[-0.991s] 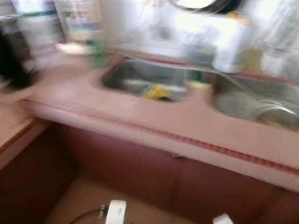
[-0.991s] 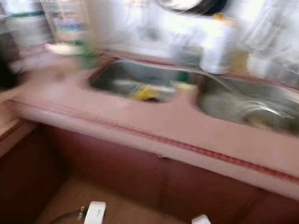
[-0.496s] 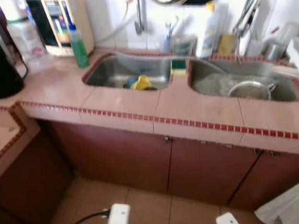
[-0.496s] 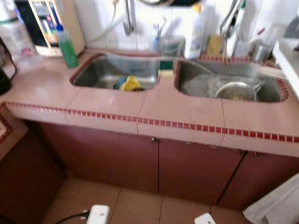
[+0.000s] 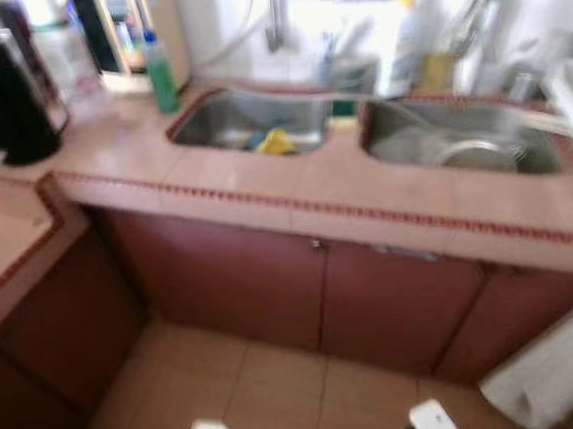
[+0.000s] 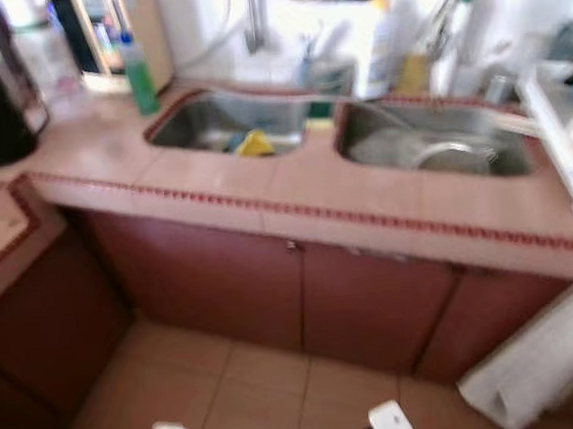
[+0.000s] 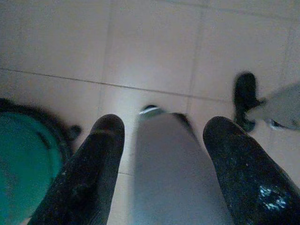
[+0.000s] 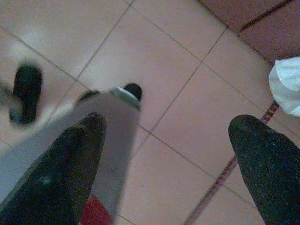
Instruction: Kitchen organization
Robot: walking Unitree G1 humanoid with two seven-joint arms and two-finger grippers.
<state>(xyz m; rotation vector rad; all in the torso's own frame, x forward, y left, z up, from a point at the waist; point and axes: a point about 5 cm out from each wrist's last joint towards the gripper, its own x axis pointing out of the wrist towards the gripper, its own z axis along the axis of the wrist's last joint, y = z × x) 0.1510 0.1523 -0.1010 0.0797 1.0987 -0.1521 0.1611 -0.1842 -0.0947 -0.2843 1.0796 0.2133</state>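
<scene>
A pink tiled counter with a red trim holds a double steel sink. The left basin has a yellow item in it, and the right basin holds a metal strainer. A green bottle and a black kettle stand on the counter's left part. Both arms hang low over the floor. In its wrist view my left gripper is open above the tiles. My right gripper is open too, with nothing between its fingers.
Brown cabinet doors run under the counter, and a side counter juts out at the left. A white cloth hangs at the lower right. A teal round container sits on the floor by my left side. A dish rack stands at the right.
The whole picture has shifted and blurred as the camera moved; the counter sits higher and more floor shows. Both arms are moving, lower in the picture.
</scene>
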